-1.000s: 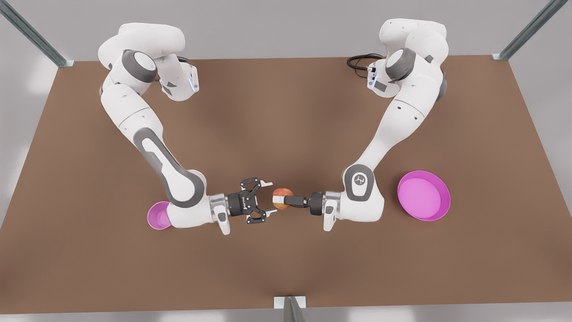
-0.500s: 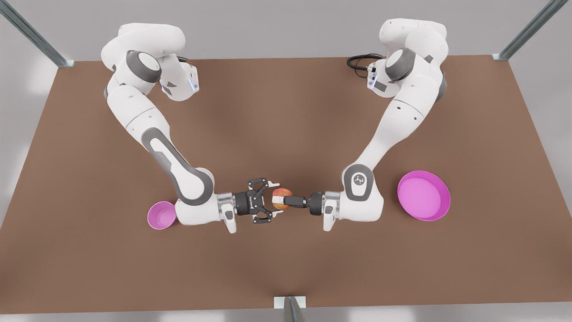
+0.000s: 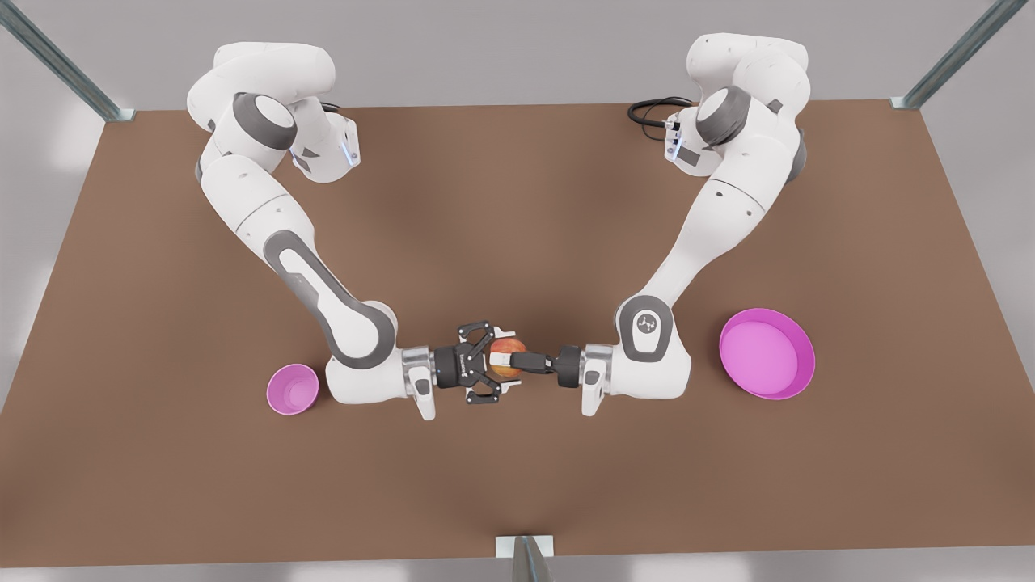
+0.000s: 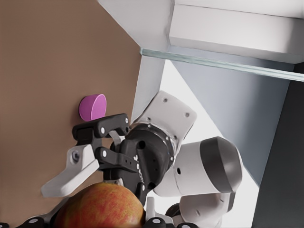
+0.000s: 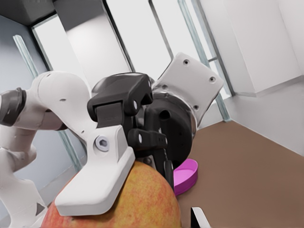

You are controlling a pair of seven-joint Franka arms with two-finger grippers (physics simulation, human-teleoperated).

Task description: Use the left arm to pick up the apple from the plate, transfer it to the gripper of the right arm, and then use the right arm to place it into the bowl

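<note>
Front view: handover stage, roughly mid-task. Pick from the plate [image 3: 766, 353] is done: plate sits bare on the counter [image 3: 517, 202] at the front view's right. The apple [image 3: 507, 356] is up off the counter at mid-table.

Left end effector [image 3: 508, 360] reaches in from the front view's right and is clamped on the apple. Right end effector [image 3: 500, 360], the claw, comes in from the front view's left with jaws apart, one on each side of the fruit. In the right wrist view one white pad [image 5: 99, 183] lies right at the apple's skin. I can't tell if it's actually touching. I judge the right grip is not yet made.

Left to do: close the claw, release the left, carry the apple to the bowl [image 3: 293, 389], drop it in. Bowl is well off toward the front view's left, beside the right arm's wrist.

Versus a second ago: the claw was short of the apple with a clear gap, and the right arm's wrist covered part of the bowl. It has since slid in around the fruit, and the bowl is now fully exposed. Left arm, apple and plate haven't moved.
</note>
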